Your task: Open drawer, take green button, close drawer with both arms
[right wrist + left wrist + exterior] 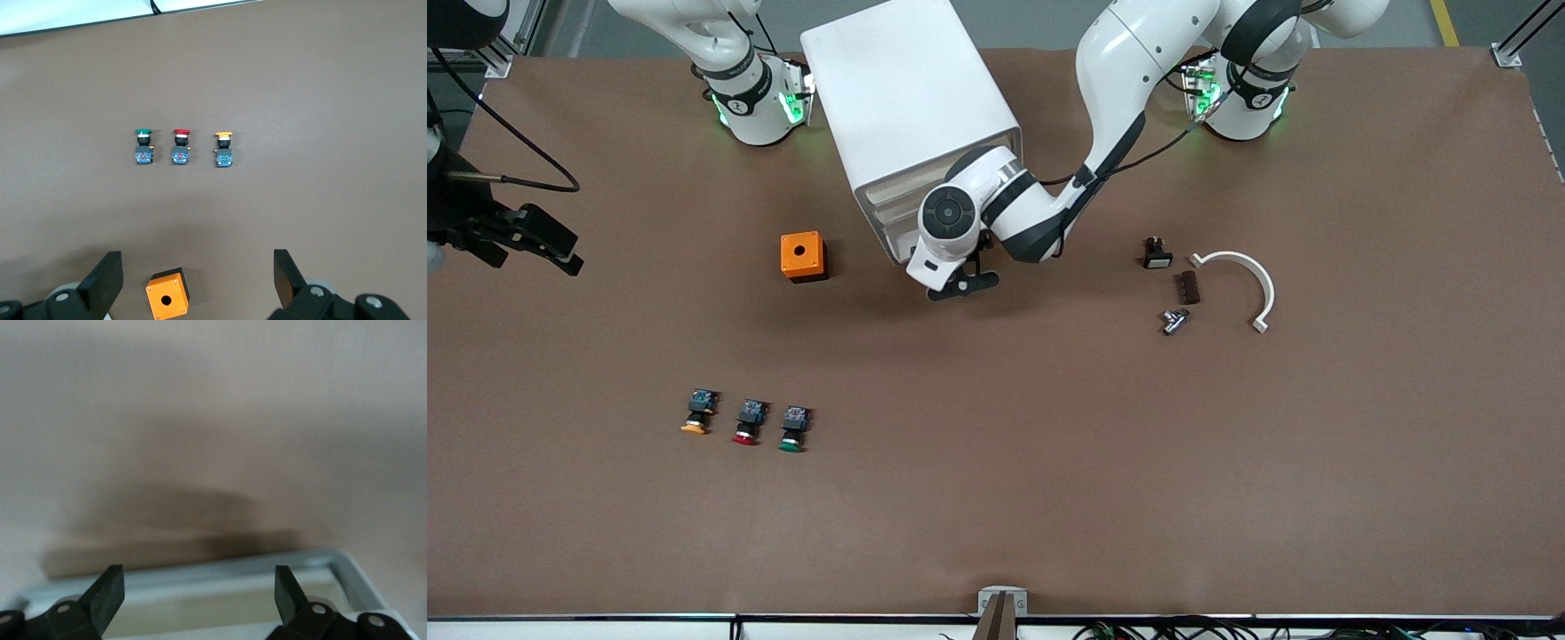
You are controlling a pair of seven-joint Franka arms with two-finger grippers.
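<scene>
The white cabinet (pixel 907 107) stands near the robots' bases, its drawer fronts (pixel 885 209) facing the front camera. My left arm reaches across to those fronts. My left gripper (pixel 960 283) (pixel 199 577) is open, its fingers (pixel 107 590) in front of the cabinet's drawers. I cannot tell which of the drawers they are at. The green-capped button (pixel 791 428) (pixel 143 145) lies on the table, much nearer the front camera. My right gripper (pixel 565 260) (pixel 198 261) hangs high and open, holding nothing, at the right arm's end of the table.
A red-capped button (pixel 748 421) and an orange-capped one (pixel 698 412) lie in a row with the green one. An orange box (pixel 802 256) (pixel 167 292) sits beside the cabinet. A white curved bracket (pixel 1249 271) and small dark and metal parts (pixel 1174 320) lie toward the left arm's end.
</scene>
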